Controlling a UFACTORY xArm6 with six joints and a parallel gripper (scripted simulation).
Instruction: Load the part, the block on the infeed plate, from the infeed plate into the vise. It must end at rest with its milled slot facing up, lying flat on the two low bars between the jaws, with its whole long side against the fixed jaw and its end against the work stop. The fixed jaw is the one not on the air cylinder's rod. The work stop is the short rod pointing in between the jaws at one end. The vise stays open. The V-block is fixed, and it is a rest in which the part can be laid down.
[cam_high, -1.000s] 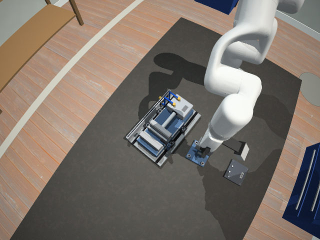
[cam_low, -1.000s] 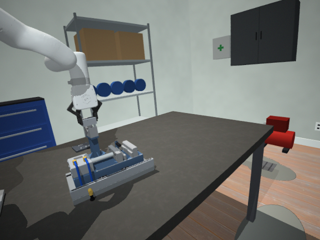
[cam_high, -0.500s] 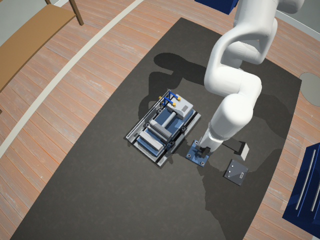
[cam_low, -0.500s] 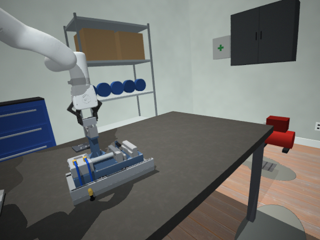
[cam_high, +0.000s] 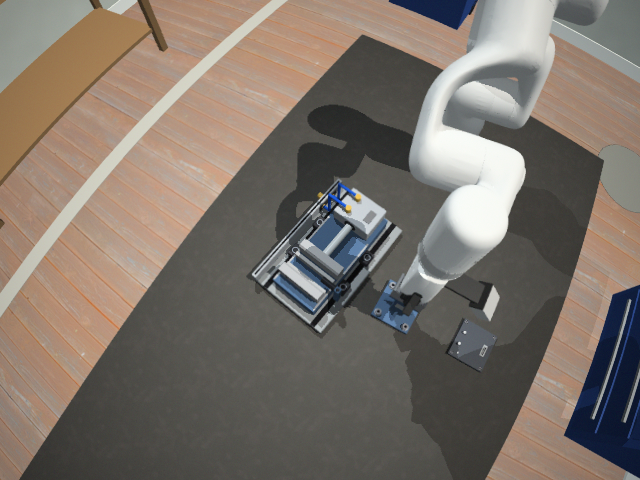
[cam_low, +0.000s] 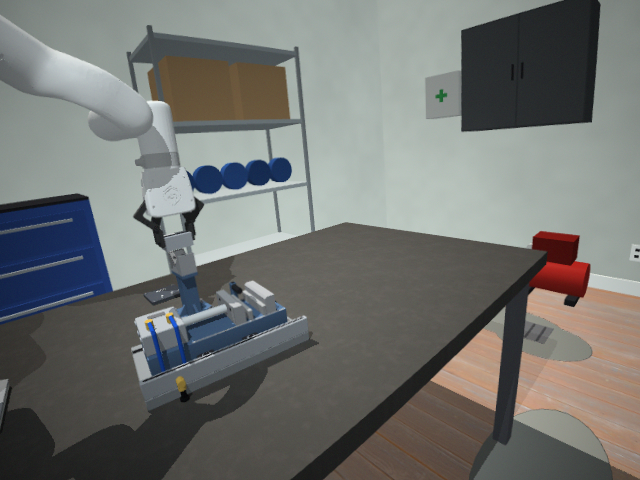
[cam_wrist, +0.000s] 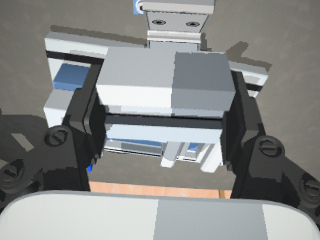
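My gripper (cam_low: 173, 235) is shut on the part (cam_low: 178, 241), a grey block, gripped across its sides in the wrist view (cam_wrist: 167, 80). It hangs in the air just above the V-block (cam_low: 183, 281), a blue post with a grey top on a blue base (cam_high: 395, 308). The arm hides most of the gripper (cam_high: 408, 300) from overhead. The infeed plate (cam_high: 471, 343) is dark grey and bare. The vise (cam_high: 325, 253) is open, with the air cylinder (cam_high: 359, 214) at its far end, the moving jaw (cam_high: 320, 258) on the rod and the fixed jaw (cam_high: 302, 283) nearest. I cannot make out the slot or the work stop.
The small pale piece by the infeed plate is part of the arm's wrist. Blue hoses (cam_low: 165, 335) and a yellow fitting (cam_low: 181, 383) are at the vise's cylinder end. A blue drawer cabinet (cam_low: 46, 253) and a shelf rack (cam_low: 227, 129) stand beyond the table.
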